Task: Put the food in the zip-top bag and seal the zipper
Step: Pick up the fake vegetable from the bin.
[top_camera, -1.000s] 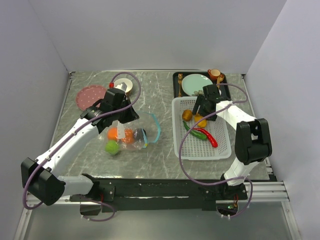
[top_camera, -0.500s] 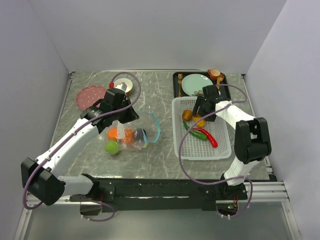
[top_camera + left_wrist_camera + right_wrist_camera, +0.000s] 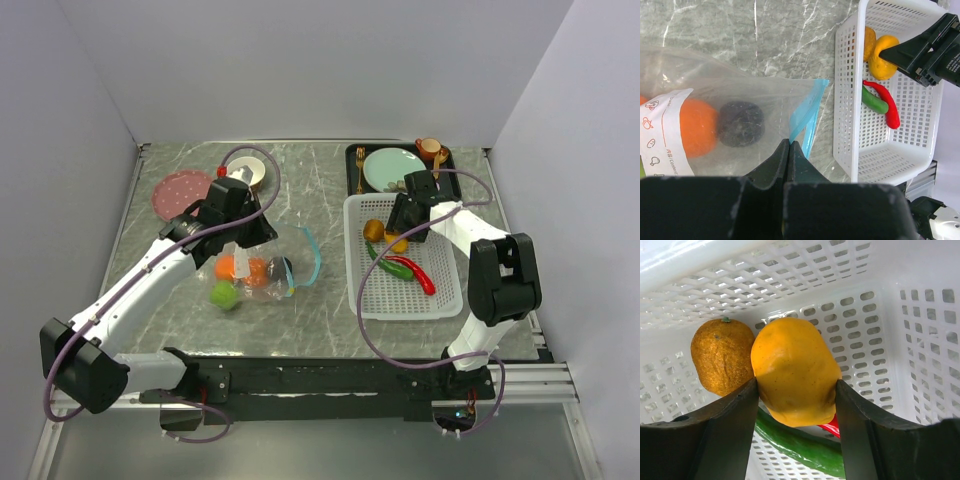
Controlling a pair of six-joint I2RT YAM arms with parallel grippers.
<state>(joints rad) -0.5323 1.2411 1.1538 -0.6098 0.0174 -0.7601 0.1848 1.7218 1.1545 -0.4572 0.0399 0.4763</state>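
left pincer [image 3: 789, 146] pressed together, pinching the mouth edge of the clear bag [image 3: 740, 85] right at the teal zipper strip [image 3: 807, 110]. the strip bends away from the fingertips and the mouth isn't sealed. bag lies on the marble counter [image 3: 320, 180], left of the white basket [image 3: 847, 100]. inside the bag: an orange [image 3: 697, 127] behind the white label [image 3: 665, 130], with a dark round fruit [image 3: 740, 124] touching it. green apple [image 3: 224, 294] sits at the bag's near-left corner; can't tell if it's inside or just beside. right pincer [image 3: 796, 390] is down in the far end of the basket, its fingers against both sides of a yellow fruit [image 3: 792, 370], pinching it. a brownish orange [image 3: 722, 362] touches that fruit on its left. long green pepper [image 3: 800, 447] lies under and in front of the yellow fruit, and the red chili [image 3: 887, 102] lies alongside the pepper, both on the basket floor. pink plate [image 3: 183, 190] sits at the far left of the counter.
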